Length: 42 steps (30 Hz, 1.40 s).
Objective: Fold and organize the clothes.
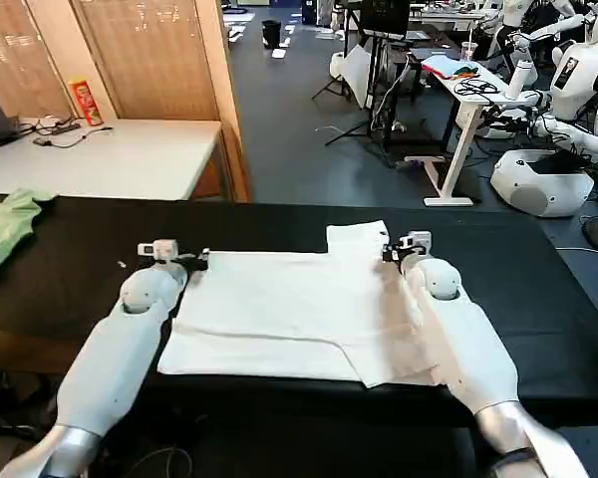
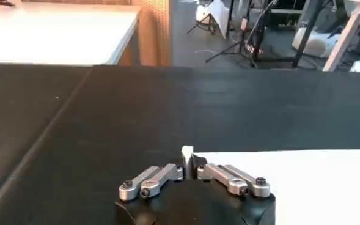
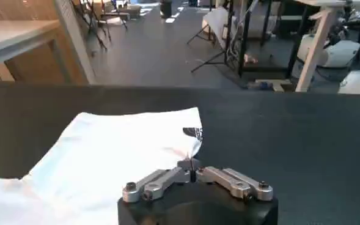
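The clothes, a white T-shirt (image 1: 279,309), lie flat and partly folded on the black table (image 1: 538,299). A sleeve sticks out at the far right corner. My left gripper (image 1: 203,260) sits at the shirt's far left corner. In the left wrist view this gripper (image 2: 189,166) is shut, with a bit of white cloth pinched at the corner of the T-shirt (image 2: 290,177). My right gripper (image 1: 387,255) rests at the shirt's right edge near the sleeve. There the gripper (image 3: 192,171) is shut on the edge of the T-shirt (image 3: 118,147), beside a dark print (image 3: 193,132).
A light green garment (image 1: 5,224) lies at the table's left end. Behind it stands a white table (image 1: 100,159) with a red can (image 1: 83,100) and cables. Bare black tabletop stretches beyond the shirt and to its right. Desks and other robots stand in the room behind.
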### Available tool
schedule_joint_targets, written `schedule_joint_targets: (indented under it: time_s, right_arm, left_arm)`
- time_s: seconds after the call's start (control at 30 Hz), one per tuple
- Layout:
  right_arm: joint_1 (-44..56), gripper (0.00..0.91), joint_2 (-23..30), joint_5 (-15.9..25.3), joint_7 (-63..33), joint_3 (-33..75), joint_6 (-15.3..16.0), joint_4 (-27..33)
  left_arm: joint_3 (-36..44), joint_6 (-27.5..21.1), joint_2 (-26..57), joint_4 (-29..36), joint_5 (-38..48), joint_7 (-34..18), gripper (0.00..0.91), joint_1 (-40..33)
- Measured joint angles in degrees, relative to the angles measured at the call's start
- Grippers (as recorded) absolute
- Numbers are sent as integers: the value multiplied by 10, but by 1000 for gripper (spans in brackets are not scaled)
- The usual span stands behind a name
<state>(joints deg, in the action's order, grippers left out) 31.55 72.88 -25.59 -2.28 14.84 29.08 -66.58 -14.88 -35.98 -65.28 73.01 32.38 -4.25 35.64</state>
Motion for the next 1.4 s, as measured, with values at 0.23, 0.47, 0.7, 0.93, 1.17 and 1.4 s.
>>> schedule_joint_targets:
  time_s: [0.23, 0.47, 0.7, 0.93, 1.17, 1.4]
  right_arm:
    - [36, 39, -30, -21, 11, 11, -11, -82]
    - [113, 39, -77, -40, 9, 30, 13, -211]
    - [204, 39, -128, -63, -14, 56, 63, -331]
    - [271, 49, -163, -72, -37, 74, 114, -418]
    - [334, 49, -183, -76, -42, 86, 131, -468]
    - [385, 49, -191, -73, -43, 96, 131, -495]
  left_arm:
    - [-11, -2, 15, 29, 11, -6, 156, 18]
    - [-31, -5, 46, 117, 39, -14, 166, 62]
    - [-62, -11, 95, 235, 67, -25, 166, 145]
    - [-103, -16, 139, 343, 62, -27, 166, 238]
    - [-139, -13, 147, 414, 44, -28, 166, 320]
    - [-166, -9, 139, 450, 19, -22, 166, 388]
